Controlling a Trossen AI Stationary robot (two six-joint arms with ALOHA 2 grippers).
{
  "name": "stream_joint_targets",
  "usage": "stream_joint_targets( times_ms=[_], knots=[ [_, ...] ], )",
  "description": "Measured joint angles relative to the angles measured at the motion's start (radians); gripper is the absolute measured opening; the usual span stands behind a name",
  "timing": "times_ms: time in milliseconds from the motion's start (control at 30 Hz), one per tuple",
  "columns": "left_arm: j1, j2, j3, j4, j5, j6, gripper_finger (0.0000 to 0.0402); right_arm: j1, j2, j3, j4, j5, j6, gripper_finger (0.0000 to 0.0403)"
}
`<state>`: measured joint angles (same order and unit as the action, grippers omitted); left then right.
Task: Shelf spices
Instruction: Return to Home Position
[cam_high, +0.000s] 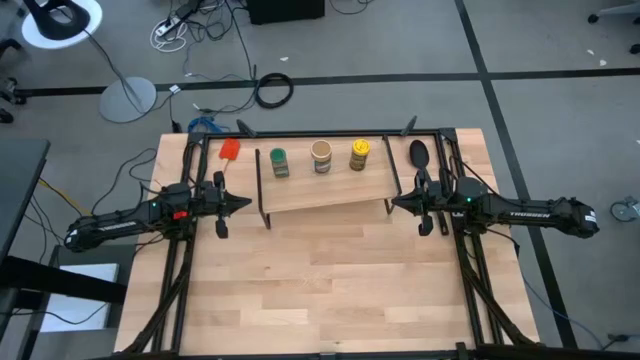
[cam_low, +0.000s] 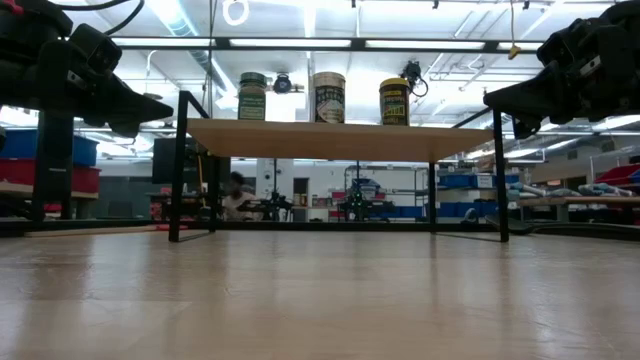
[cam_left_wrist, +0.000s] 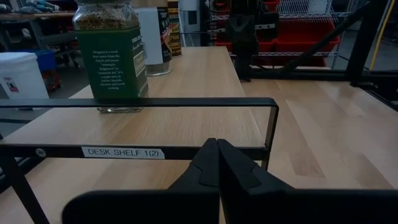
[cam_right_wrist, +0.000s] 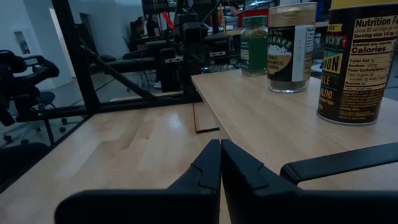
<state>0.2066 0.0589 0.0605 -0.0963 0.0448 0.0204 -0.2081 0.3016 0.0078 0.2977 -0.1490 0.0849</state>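
The shelf (cam_high: 320, 192) stands across the far half of the counter (cam_high: 330, 290). All three spice jars stand upright on its board in a row, each apart from the next. The green-lidded jar (cam_high: 280, 162) is toward the left arm's end, the tan-lidded jar (cam_high: 322, 157) is in the middle, and the yellow-lidded jar (cam_high: 360, 154) is toward the right arm's end.

The left hand (cam_high: 246, 204) hangs above the counter just beside the shelf's left end, pointing at it. Its fingers are pressed together with nothing between them. The right hand (cam_high: 394, 204) mirrors it just beside the shelf's right end, its fingers also pressed together and empty. In the low view both hands sit at about the height of the shelf board, clear of the counter top, and neither touches the shelf or a jar.

A red-headed spatula (cam_high: 230, 150) lies on the counter beyond the shelf's left end, near the far edge. A black spoon (cam_high: 420, 153) lies beyond the right end. A white label (cam_left_wrist: 122, 152) on the shelf's black wire frame reads "DESK SHELF 1(2)".
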Motion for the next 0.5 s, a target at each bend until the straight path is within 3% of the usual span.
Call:
stream_joint_targets(
  times_ms=[500],
  knots=[
    [0.000,0.000,0.000,0.000,0.000,0.001,0.0000,0.000,0.000,0.000,0.000,0.000,-0.002,0.0009]
  ],
)
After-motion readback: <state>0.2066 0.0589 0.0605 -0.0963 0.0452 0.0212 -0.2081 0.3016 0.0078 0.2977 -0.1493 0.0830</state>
